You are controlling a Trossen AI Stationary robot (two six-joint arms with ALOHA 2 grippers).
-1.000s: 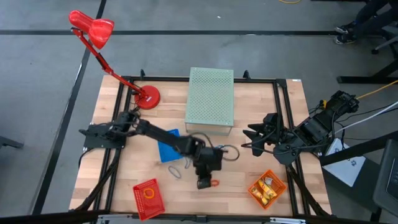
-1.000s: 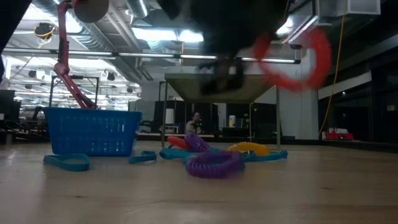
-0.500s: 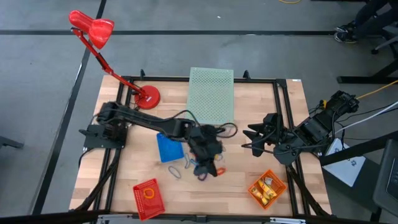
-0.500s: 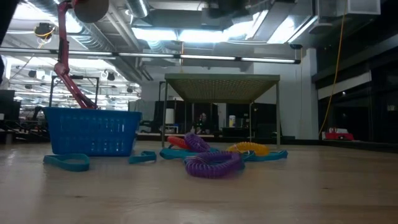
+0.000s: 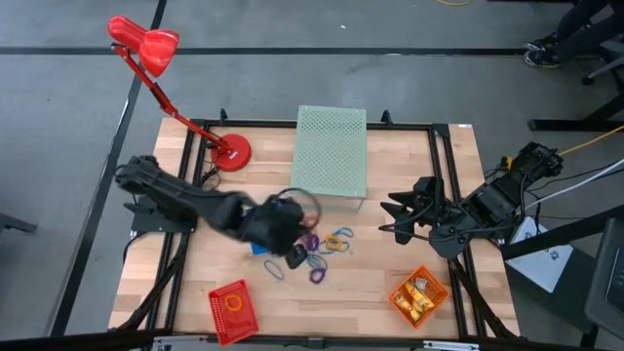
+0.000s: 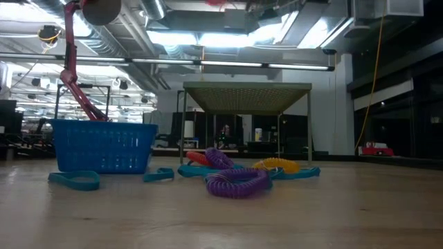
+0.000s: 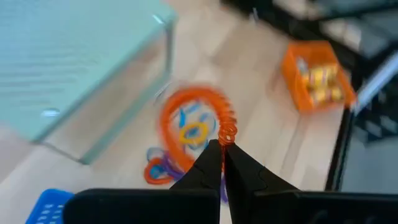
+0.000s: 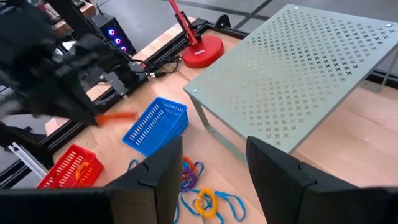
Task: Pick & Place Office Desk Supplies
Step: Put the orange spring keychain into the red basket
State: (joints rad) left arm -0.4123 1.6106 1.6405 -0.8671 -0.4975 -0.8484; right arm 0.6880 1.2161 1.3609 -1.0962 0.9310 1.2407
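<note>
left gripper (image 7: 222,148) pinched on orange coil (image 7: 193,118); thin hold, could slip off. right gripper (image 8: 211,163) fingers apart, idle at 3 o'clock.

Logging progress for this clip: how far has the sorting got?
Partly done. The red basket holds an orange loop, and the orange basket holds yellow pieces. In hand: the left gripper is shut on an orange coil, lifted clear. Left: the pile of loops on the table. The right gripper waits open.
</note>
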